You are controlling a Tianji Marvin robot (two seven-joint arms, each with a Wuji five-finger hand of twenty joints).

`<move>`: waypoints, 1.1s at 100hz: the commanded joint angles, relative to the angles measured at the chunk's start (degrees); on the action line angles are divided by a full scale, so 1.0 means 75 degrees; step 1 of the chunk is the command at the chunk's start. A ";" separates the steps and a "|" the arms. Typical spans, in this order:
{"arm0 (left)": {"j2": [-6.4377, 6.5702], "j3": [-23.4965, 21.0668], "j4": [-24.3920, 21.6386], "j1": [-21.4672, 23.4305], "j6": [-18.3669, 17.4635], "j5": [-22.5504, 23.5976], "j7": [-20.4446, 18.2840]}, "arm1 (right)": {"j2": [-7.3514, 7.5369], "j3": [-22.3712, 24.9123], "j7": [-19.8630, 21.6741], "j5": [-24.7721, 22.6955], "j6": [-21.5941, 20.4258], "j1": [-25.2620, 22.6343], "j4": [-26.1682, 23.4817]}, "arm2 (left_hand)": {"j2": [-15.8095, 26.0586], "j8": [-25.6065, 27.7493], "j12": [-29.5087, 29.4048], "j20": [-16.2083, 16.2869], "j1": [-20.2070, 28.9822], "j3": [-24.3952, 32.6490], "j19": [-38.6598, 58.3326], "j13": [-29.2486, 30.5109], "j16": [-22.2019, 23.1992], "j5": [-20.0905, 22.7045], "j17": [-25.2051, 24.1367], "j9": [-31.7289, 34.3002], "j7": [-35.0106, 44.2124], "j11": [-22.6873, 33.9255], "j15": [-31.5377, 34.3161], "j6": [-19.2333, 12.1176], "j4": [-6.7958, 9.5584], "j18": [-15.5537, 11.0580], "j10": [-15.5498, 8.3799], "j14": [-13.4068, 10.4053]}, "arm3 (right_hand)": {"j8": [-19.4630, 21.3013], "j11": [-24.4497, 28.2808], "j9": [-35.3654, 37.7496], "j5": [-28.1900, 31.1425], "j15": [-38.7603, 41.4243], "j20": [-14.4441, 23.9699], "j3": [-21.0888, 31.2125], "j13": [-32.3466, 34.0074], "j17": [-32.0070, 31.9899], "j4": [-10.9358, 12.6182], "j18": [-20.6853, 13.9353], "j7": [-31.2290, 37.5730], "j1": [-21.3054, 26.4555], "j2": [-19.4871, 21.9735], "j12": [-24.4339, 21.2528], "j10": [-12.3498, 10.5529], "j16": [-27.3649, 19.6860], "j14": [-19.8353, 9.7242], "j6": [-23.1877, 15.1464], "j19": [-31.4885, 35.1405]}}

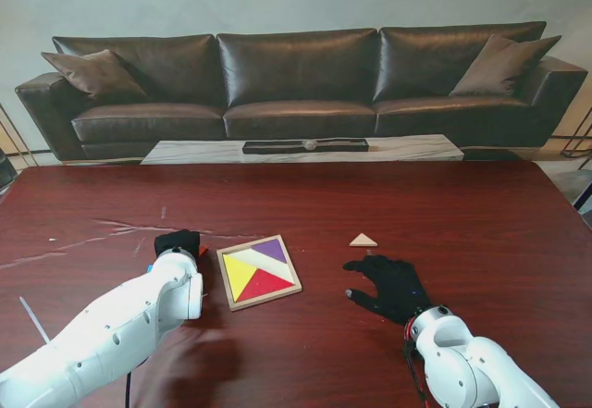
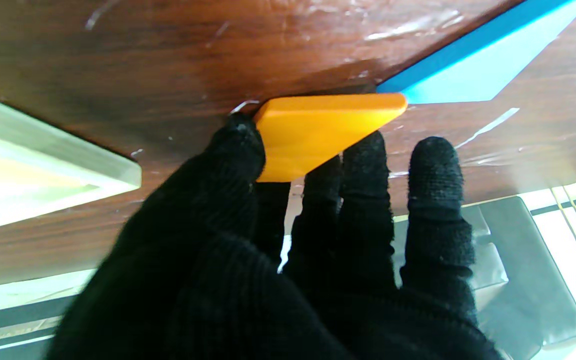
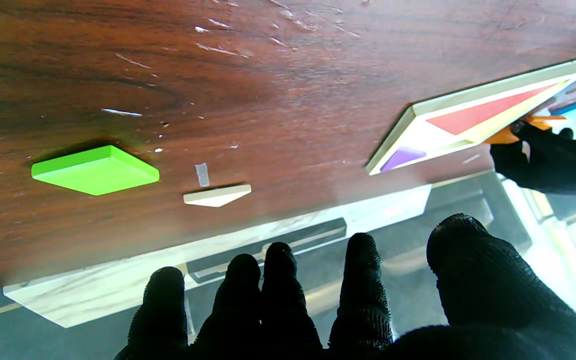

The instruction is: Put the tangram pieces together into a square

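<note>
Left hand: the left hand (image 2: 278, 240), in a black glove, sits at the 9 o'clock side of the tray (image 1: 230, 290) in the stand view; its fingers (image 2: 238, 150) pinch the orange piece (image 2: 313, 131) between thumb and forefingers.
Orange piece: flat against the worktop (image 1: 481, 214), its far tip touching the blue piece (image 2: 473, 65).
Blue piece: lies on the worktop just beyond the left fingertips; seen in the left wrist view and, small, at the edge of the right wrist view and beside the left wrist in the stand view.
Tray: a pale wooden square frame near the middle of the worktop, turned slightly off square, holding a yellow piece (image 1: 240, 274), a red piece (image 1: 268, 284) and a purple piece (image 1: 271, 250); part of its floor is bare.
Right hand: the right hand (image 1: 393, 285) is at 3 o'clock from the tray, fingers (image 3: 363, 280) spread wide, holding nothing.
Pale triangle: the pale triangle (image 1: 363, 240) lies at 12 o'clock from the right hand, apart from it.
Green piece: the green piece (image 3: 95, 170) lies flat near the pale triangle in the right wrist view; not visible in the stand view.
</note>
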 commanded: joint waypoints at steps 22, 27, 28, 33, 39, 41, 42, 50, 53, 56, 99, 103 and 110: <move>-0.0039 0.0079 0.0380 0.0373 -0.0149 -0.0173 -0.0020 | 0.0018 0.0001 0.0030 -0.0017 -0.0032 -0.0073 -0.0011 | -0.1178 0.1030 0.2367 0.0392 0.0484 0.0823 0.0099 0.0567 0.0039 0.0433 0.0286 0.2741 0.3840 -0.1260 0.0844 -0.2133 0.0090 0.0197 -0.0770 -0.0898 | 0.0128 -0.0117 -0.0136 -0.0267 -0.0099 0.0166 -0.0146 -0.0168 -0.0084 0.0159 0.0018 -0.0044 0.0104 0.0164 -0.0051 -0.0037 0.0031 -0.0102 -0.0271 -0.0198; -0.0057 0.0065 0.0409 0.0385 -0.0155 -0.0230 0.0009 | 0.0018 0.0000 0.0031 -0.0015 -0.0030 -0.0073 -0.0007 | -0.1152 0.1140 0.2435 0.0405 0.0485 0.0863 0.0094 0.0609 0.0262 0.0360 0.0300 0.2722 0.3855 -0.1202 0.0727 -0.2097 0.0104 0.0255 -0.0720 -0.0859 | 0.0127 -0.0118 -0.0140 -0.0273 -0.0102 0.0170 -0.0148 -0.0172 -0.0087 0.0159 0.0023 -0.0048 0.0103 0.0164 -0.0050 -0.0034 0.0030 -0.0097 -0.0279 -0.0206; -0.0058 0.0068 0.0410 0.0384 -0.0151 -0.0239 0.0005 | 0.0019 0.0000 0.0032 -0.0016 -0.0030 -0.0073 -0.0006 | -0.1145 0.1151 0.2439 0.0405 0.0488 0.0871 0.0091 0.0609 0.0274 0.0347 0.0299 0.2713 0.3857 -0.1199 0.0719 -0.2088 0.0106 0.0263 -0.0716 -0.0856 | 0.0125 -0.0117 -0.0137 -0.0277 -0.0103 0.0171 -0.0148 -0.0175 -0.0086 0.0159 0.0023 -0.0051 0.0104 0.0168 -0.0050 -0.0033 0.0030 -0.0101 -0.0281 -0.0208; -0.0067 0.0066 0.0428 0.0395 -0.0149 -0.0263 0.0023 | 0.0019 -0.0002 0.0031 -0.0018 -0.0038 -0.0070 0.0002 | -0.1118 0.1350 0.2488 0.0437 0.0491 0.0968 0.0059 0.0604 0.0522 0.0229 0.0287 0.2615 0.3817 -0.1095 0.0553 -0.2034 0.0112 0.0355 -0.0697 -0.0818 | 0.0126 -0.0117 -0.0137 -0.0267 -0.0103 0.0177 -0.0151 -0.0168 -0.0084 0.0159 0.0023 -0.0050 0.0100 0.0169 -0.0049 -0.0033 0.0030 -0.0103 -0.0278 -0.0214; -0.0102 0.0013 0.0476 0.0436 -0.0195 -0.0287 0.0153 | 0.0020 -0.0006 0.0032 -0.0014 -0.0047 -0.0066 0.0010 | -0.1100 0.1449 0.2521 0.0469 0.0505 0.1037 0.0046 0.0579 0.0707 0.0115 0.0268 0.2517 0.3743 -0.1010 0.0452 -0.1958 0.0114 0.0408 -0.0667 -0.0766 | 0.0127 -0.0116 -0.0138 -0.0269 -0.0108 0.0182 -0.0151 -0.0174 -0.0083 0.0160 0.0023 -0.0051 0.0104 0.0170 -0.0048 -0.0028 0.0028 -0.0106 -0.0283 -0.0221; -0.0105 0.0001 0.0476 0.0446 -0.0210 -0.0292 0.0165 | 0.0020 -0.0008 0.0035 -0.0011 -0.0047 -0.0064 0.0012 | -0.1096 0.1418 0.2527 0.0471 0.0497 0.1034 0.0039 0.0563 0.0735 0.0079 0.0257 0.2499 0.3679 -0.0991 0.0448 -0.1903 0.0110 0.0424 -0.0658 -0.0758 | 0.0127 -0.0120 -0.0142 -0.0269 -0.0108 0.0185 -0.0152 -0.0170 -0.0082 0.0160 0.0021 -0.0052 0.0105 0.0170 -0.0049 -0.0031 0.0029 -0.0103 -0.0287 -0.0224; -0.0105 -0.0005 0.0475 0.0450 -0.0217 -0.0295 0.0169 | 0.0020 -0.0009 0.0037 -0.0009 -0.0047 -0.0063 0.0012 | -0.1087 0.1399 0.2529 0.0473 0.0492 0.1031 0.0036 0.0555 0.0748 0.0058 0.0253 0.2485 0.3643 -0.0984 0.0445 -0.1878 0.0109 0.0429 -0.0659 -0.0756 | 0.0127 -0.0121 -0.0143 -0.0270 -0.0108 0.0186 -0.0155 -0.0170 -0.0082 0.0159 0.0020 -0.0052 0.0101 0.0169 -0.0049 -0.0031 0.0029 -0.0102 -0.0288 -0.0225; -0.0121 -0.0042 0.0481 0.0483 -0.0233 -0.0313 0.0222 | 0.0021 -0.0012 0.0048 0.0005 -0.0061 -0.0057 0.0019 | -0.1111 0.1327 0.2525 0.0489 0.0450 0.1024 -0.0068 0.0510 0.1028 0.0032 0.0228 0.2285 0.3315 -0.0691 0.0268 -0.1739 0.0113 0.0487 -0.0702 -0.0793 | 0.0124 -0.0127 -0.0141 -0.0276 -0.0112 0.0197 -0.0162 -0.0172 -0.0082 0.0159 0.0024 -0.0064 0.0096 0.0174 -0.0052 -0.0032 0.0028 -0.0102 -0.0302 -0.0239; -0.0129 -0.0067 0.0474 0.0500 -0.0225 -0.0331 0.0237 | 0.0021 -0.0014 0.0049 0.0010 -0.0062 -0.0055 0.0020 | -0.1156 0.1192 0.2535 0.0389 0.0367 0.1091 -0.0202 0.0563 0.0962 0.0092 0.0331 0.2264 0.3187 -0.0580 0.0123 -0.1666 0.0100 0.0600 -0.0737 -0.0825 | 0.0123 -0.0129 -0.0142 -0.0276 -0.0113 0.0200 -0.0158 -0.0172 -0.0083 0.0161 0.0020 -0.0068 0.0107 0.0178 -0.0053 -0.0040 0.0028 -0.0106 -0.0301 -0.0244; -0.0143 -0.0107 0.0465 0.0523 -0.0206 -0.0371 0.0256 | 0.0021 -0.0016 0.0048 0.0012 -0.0063 -0.0053 0.0022 | -0.1221 0.1124 0.2516 0.0215 0.0246 0.1231 -0.0311 0.0707 0.0863 0.0172 0.0557 0.2276 0.3190 -0.0438 -0.0110 -0.1675 0.0062 0.0765 -0.0771 -0.0782 | 0.0123 -0.0130 -0.0141 -0.0273 -0.0114 0.0202 -0.0156 -0.0172 -0.0084 0.0162 0.0019 -0.0068 0.0115 0.0181 -0.0053 -0.0039 0.0028 -0.0103 -0.0300 -0.0248; -0.0219 -0.0443 0.0554 0.0760 -0.0544 -0.0287 0.0809 | 0.0027 -0.0037 0.0092 0.0011 -0.0031 -0.0031 0.0041 | -0.1882 0.0533 0.2068 -0.0805 0.0060 0.2572 0.0615 0.2038 -0.0055 0.1165 0.3650 0.2007 0.3565 0.0501 -0.1609 -0.2136 -0.0176 -0.1550 -0.0970 0.0014 | 0.0115 -0.0169 -0.0144 -0.0272 -0.0126 0.0250 -0.0198 -0.0187 -0.0076 0.0164 0.0012 -0.0113 0.0159 0.0195 -0.0069 -0.0041 0.0028 -0.0111 -0.0295 -0.0280; -0.0226 -0.0521 0.0555 0.0794 -0.0627 -0.0248 0.0920 | 0.0025 -0.0042 0.0087 0.0020 -0.0025 -0.0031 0.0043 | -0.2014 0.0521 0.2023 -0.0762 -0.0048 0.2843 0.0711 0.2099 -0.0107 0.1271 0.3676 0.2094 0.3570 0.0491 -0.1545 -0.2197 -0.0258 -0.1598 -0.1027 0.0019 | 0.0116 -0.0172 -0.0144 -0.0269 -0.0126 0.0252 -0.0199 -0.0187 -0.0080 0.0165 0.0007 -0.0113 0.0168 0.0193 -0.0070 -0.0037 0.0028 -0.0105 -0.0290 -0.0287; -0.0216 -0.0683 0.0509 0.0865 -0.0818 -0.0127 0.1077 | 0.0027 -0.0050 0.0090 0.0017 -0.0020 -0.0027 0.0046 | -0.2193 0.0468 0.1927 -0.0682 -0.0193 0.3121 0.0878 0.2223 -0.0169 0.1470 0.3726 0.2268 0.3552 0.0460 -0.1498 -0.2321 -0.0305 -0.1638 -0.1135 0.0014 | 0.0115 -0.0185 -0.0148 -0.0276 -0.0128 0.0256 -0.0208 -0.0191 -0.0077 0.0165 0.0003 -0.0124 0.0168 0.0197 -0.0076 -0.0033 0.0028 -0.0097 -0.0295 -0.0299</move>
